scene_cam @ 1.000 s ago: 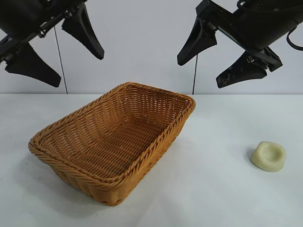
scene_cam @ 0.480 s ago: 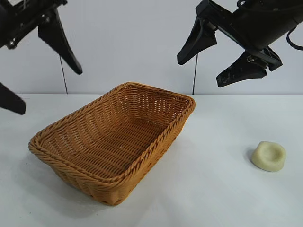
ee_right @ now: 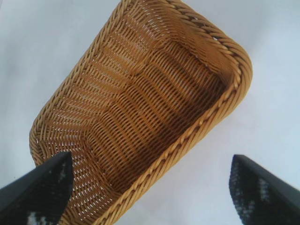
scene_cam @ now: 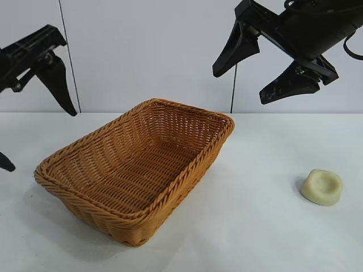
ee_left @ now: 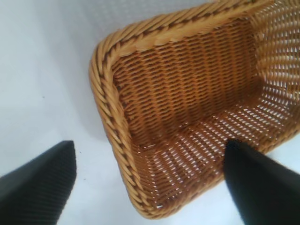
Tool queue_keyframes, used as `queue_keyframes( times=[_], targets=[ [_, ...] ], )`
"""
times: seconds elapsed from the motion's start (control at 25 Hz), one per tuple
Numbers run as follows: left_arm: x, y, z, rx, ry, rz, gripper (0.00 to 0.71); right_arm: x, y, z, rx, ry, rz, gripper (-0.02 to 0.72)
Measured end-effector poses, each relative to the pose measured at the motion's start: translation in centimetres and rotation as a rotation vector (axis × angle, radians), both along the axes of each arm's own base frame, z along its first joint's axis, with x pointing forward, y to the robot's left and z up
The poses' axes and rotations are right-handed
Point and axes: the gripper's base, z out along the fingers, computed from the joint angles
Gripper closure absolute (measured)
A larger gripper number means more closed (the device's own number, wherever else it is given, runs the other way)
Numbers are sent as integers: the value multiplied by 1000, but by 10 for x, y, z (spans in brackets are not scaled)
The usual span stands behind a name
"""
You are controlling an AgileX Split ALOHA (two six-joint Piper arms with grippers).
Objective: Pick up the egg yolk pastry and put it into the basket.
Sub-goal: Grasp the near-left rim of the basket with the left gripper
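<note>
While the white tabletop (scene_cam: 261, 238) fills the lower frame, the basket (scene_cam: 136, 170) sits on it left of centre, orange-brown wicker with nothing inside. At upper right the right gripper (scene_cam: 249, 76) hangs above the basket's far corner, its jaws spread wide and holding nothing. At the left edge the left gripper (scene_cam: 37, 139) is beside the basket's left end, also wide apart and holding nothing. At lower right the egg yolk pastry (scene_cam: 322, 187) rests on the tabletop, well apart from basket and grippers.
</note>
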Motion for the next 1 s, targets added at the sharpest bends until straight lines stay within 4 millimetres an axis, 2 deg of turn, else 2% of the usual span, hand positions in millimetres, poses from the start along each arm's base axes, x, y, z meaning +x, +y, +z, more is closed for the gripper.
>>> queue_keyframes(
  times=[0.56, 0.76, 1.0],
  targets=[
    [28, -13, -80, 63, 147, 52, 95, 0, 0, 0, 1, 1, -2, 56],
    [34, -15, -95, 65, 140, 58, 95, 0, 0, 0, 1, 2, -2, 56],
    [37, -16, -96, 55, 119, 62, 95, 0, 0, 0, 1, 0, -4, 56]
  ],
)
